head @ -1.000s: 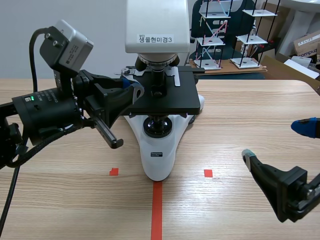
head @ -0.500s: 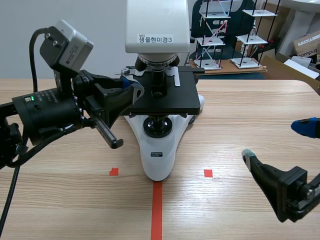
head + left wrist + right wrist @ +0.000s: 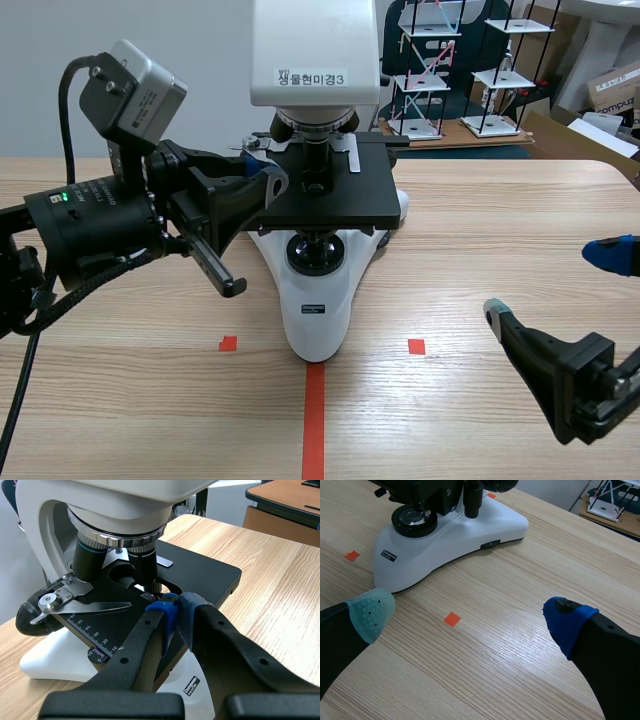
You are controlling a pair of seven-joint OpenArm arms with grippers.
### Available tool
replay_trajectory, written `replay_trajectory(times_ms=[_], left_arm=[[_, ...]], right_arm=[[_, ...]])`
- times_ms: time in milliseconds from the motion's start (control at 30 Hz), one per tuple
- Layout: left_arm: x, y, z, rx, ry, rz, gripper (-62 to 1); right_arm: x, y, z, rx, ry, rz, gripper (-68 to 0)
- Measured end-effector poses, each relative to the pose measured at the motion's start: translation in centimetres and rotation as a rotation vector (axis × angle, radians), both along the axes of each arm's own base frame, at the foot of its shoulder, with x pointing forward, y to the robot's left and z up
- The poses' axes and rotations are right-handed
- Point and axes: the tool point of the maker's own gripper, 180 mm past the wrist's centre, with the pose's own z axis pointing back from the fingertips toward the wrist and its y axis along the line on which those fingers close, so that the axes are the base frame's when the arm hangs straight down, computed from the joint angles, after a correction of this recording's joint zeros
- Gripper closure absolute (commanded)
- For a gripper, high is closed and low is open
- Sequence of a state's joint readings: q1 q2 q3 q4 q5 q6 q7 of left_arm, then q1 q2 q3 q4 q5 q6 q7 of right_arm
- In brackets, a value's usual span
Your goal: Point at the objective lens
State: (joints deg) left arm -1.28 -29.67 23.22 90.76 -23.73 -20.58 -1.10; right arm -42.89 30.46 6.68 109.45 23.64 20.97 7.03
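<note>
1. Left gripper [image 3: 179, 607] is at the microscope's [image 3: 315, 320] left side. Its fingers are pressed together with nothing between them, pads over the stage [image 3: 205, 575] and aimed up toward the nosepiece.
2. The objective lens [image 3: 143, 565] hangs under the microscope's head, straight above the stage opening and just beyond those closed tips. Close, but I see no contact.
3. The danger is right here, I reckon. Any further push forward drives the pads into the lens barrel or the slide clip [image 3: 82, 605], which could turn the nosepiece or shift the whole microscope. Drifting sideways would single out the neighbouring lens [image 3: 90, 557] instead.
4. Right gripper [image 3: 467, 615] sits well off to the microscope's right, low over the table [image 3: 480, 230]. Its fingers are spread wide around nothing, so there's no trouble from that side.
</note>
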Motion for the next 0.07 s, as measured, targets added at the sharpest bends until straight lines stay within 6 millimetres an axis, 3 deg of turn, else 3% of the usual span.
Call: replay_trajectory(times_ms=[67], left_arm=[[0.00,0.00,0.00,0.000,0.000,0.000,-2.7]], right_arm=[[0.00,0.00,0.00,0.000,0.000,0.000,-67.9]])
